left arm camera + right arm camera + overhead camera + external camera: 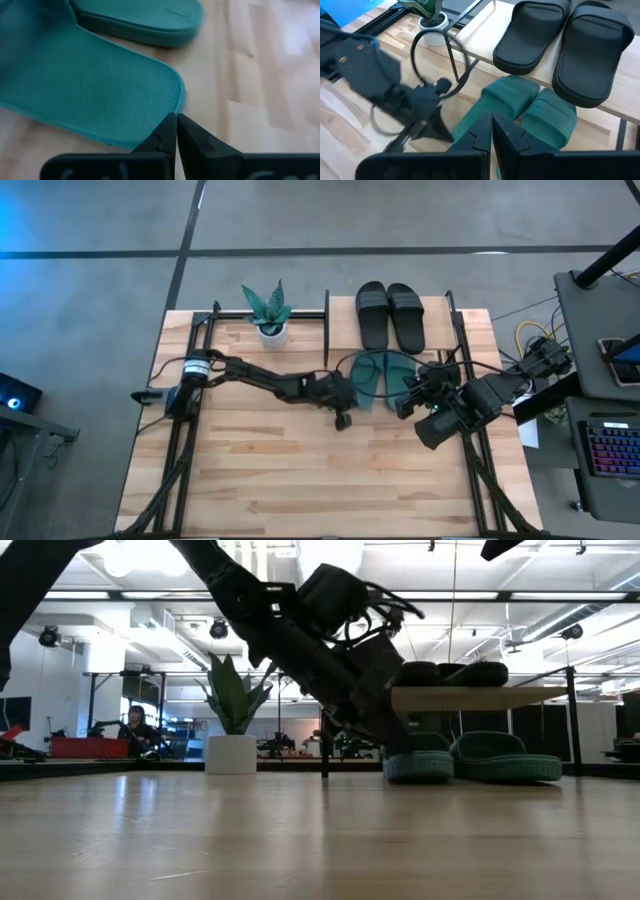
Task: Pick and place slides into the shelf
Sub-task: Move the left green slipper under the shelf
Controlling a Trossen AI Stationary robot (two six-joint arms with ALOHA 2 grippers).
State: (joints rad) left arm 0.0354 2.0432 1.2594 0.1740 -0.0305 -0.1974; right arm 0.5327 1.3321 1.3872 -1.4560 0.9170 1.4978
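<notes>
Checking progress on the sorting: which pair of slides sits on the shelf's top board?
The black slides lie side by side on the shelf's top board. The teal slides sit lower, under its front edge.

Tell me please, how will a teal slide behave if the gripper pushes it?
The teal slide probably slides flat rather than tipping or rolling, since it lies low on the tabletop. It looks rubbery, so it may bend. Its textured footbed may be less slippery.

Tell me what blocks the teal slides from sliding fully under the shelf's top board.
Nothing visible does. The teal slides lie at the shelf front, toes already under its top board; black slides sit on top. The left gripper and right gripper flank them.
</notes>
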